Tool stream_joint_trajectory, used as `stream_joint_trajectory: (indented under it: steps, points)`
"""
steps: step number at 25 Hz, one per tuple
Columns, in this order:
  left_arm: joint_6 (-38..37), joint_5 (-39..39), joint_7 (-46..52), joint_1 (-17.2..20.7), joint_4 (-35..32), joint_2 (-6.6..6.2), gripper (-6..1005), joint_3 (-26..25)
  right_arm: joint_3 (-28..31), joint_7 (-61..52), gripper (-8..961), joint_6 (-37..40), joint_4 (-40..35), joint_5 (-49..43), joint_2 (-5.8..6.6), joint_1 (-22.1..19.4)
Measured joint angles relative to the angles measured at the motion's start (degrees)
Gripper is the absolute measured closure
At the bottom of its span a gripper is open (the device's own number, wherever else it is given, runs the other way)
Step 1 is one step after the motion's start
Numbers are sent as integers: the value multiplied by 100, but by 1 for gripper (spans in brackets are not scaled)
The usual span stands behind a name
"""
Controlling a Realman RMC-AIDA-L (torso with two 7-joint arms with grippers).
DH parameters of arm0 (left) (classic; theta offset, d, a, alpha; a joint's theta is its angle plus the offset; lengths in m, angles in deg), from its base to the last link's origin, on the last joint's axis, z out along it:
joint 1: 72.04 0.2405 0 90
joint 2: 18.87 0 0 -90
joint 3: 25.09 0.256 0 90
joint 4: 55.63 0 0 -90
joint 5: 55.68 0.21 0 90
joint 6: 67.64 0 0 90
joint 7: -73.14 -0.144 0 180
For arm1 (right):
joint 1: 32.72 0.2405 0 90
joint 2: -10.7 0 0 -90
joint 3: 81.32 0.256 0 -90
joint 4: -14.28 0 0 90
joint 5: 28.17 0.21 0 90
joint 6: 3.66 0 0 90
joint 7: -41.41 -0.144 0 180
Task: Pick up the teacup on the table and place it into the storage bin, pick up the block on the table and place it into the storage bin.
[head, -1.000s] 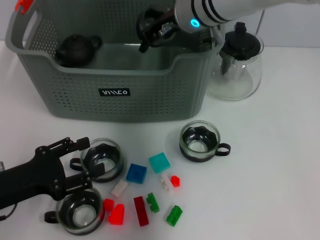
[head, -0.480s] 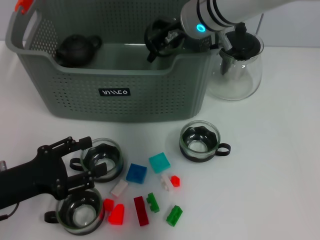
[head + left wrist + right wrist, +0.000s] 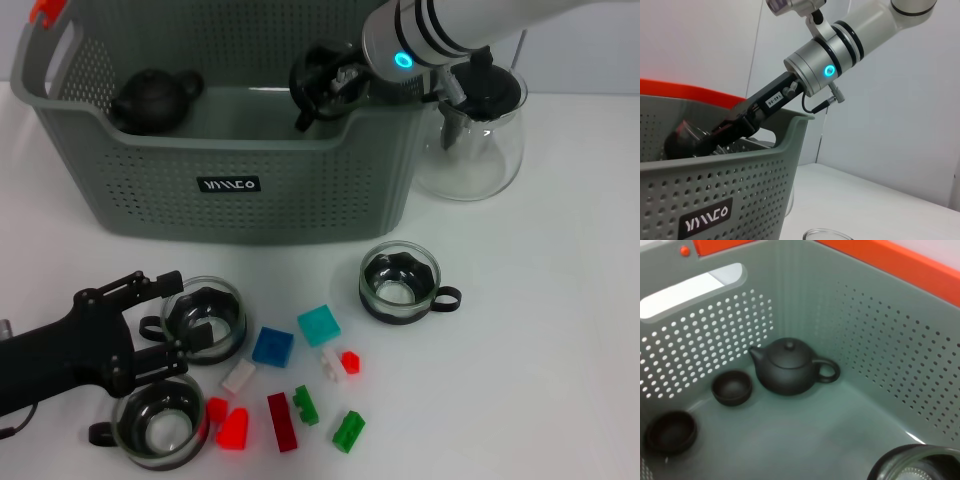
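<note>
The grey storage bin [image 3: 230, 185] stands at the back of the table. My right gripper [image 3: 322, 80] hangs over the bin's right inner side, shut on a glass teacup [image 3: 316, 68] with a dark insert; that cup's rim [image 3: 920, 465] shows in the right wrist view. Three more teacups stand on the table: one [image 3: 400, 283] at centre right, two [image 3: 205, 320] [image 3: 160, 425] at front left. My left gripper [image 3: 175, 318] is open above those two cups, touching neither that I can tell. Small blocks lie in front, among them a blue block [image 3: 272, 346] and a teal block [image 3: 319, 325].
A clear glass teapot [image 3: 480, 120] with a black lid stands right of the bin, close to my right arm. Inside the bin sit a black teapot [image 3: 788, 367] and two small dark cups [image 3: 731, 387] [image 3: 671, 431]. Red, green and white blocks [image 3: 282, 421] lie near the front edge.
My right gripper with the teacup has shifted a little to the right over the bin. The left gripper has barely moved.
</note>
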Motion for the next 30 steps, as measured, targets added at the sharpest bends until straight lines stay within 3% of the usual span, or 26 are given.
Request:
stream_joint_trajectory:
  steps: [8,13,18,21,22,23,25,27,30]
  points:
    - [-11,-15,6,0,0,-6,219,4,-8,-267,836,-12,9,-10,7,-42]
    - [-15,-5,8,19,0,0,219,15,-6,-276,648,-33,-268,14,2,-203]
    - [-20,-2,8,28,0,2,219,17,49,-88,508,191,-2166,887,9,-1069]
    - [-26,-1,9,34,0,4,219,18,72,872,424,709,-3489,2624,43,-1893]
    - [-26,0,9,34,0,8,219,20,87,1760,396,1187,-4070,3877,60,-2456]
    - [-26,-1,9,36,0,8,219,18,87,1760,390,1187,-4070,3877,60,-2456]
    - [-27,-2,9,34,0,9,219,17,171,2609,377,2230,-4552,5182,159,-3106]
    - [-23,-2,8,22,0,9,219,13,214,2677,371,2581,-4625,5344,199,-3231]
    - [-2,-1,9,-3,0,-1,219,14,302,2717,372,3820,-4954,5397,281,-3638]
